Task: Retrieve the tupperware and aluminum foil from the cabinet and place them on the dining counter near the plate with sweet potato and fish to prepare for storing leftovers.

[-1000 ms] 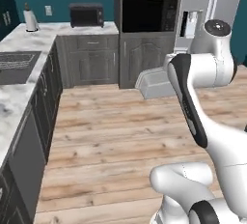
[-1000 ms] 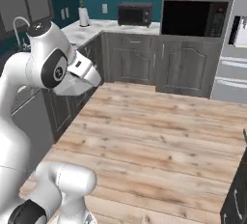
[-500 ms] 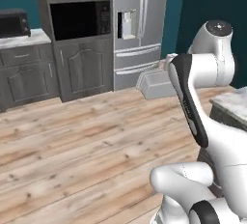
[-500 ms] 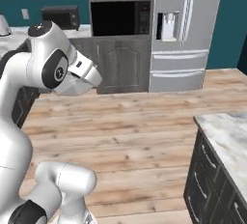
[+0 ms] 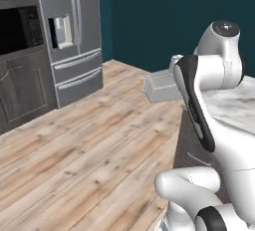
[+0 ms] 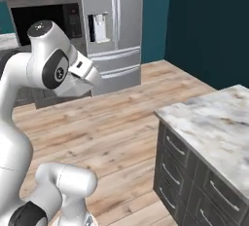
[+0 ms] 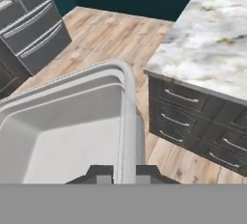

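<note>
My gripper (image 7: 124, 174) is shut on the rim of the tupperware (image 7: 62, 131), a shallow translucent grey-white tub. The rim runs up between the two dark fingertips (image 7: 100, 173). In the left base view the tupperware (image 5: 160, 86) hangs in the air beside my white forearm, above the wood floor. A white-grey veined marble counter (image 7: 212, 39) with dark drawer fronts stands to the right, past the tub; I cannot tell whether it is the dining counter. Its top (image 6: 219, 122) is bare where I see it. The aluminum foil, cabinet, plate, sweet potato and fish are out of view.
A steel fridge (image 5: 69, 41) (image 6: 112, 25) stands against the back wall, with a black built-in oven (image 5: 17, 23) to its left. A dark teal wall (image 5: 164, 16) runs behind. Open wood floor (image 6: 121, 122) lies between me and the marble counter.
The whole picture has swung: the base turned right, so the kitchen units slid out left and the fridge and marble counter came in. The tub stays in my gripper.
</note>
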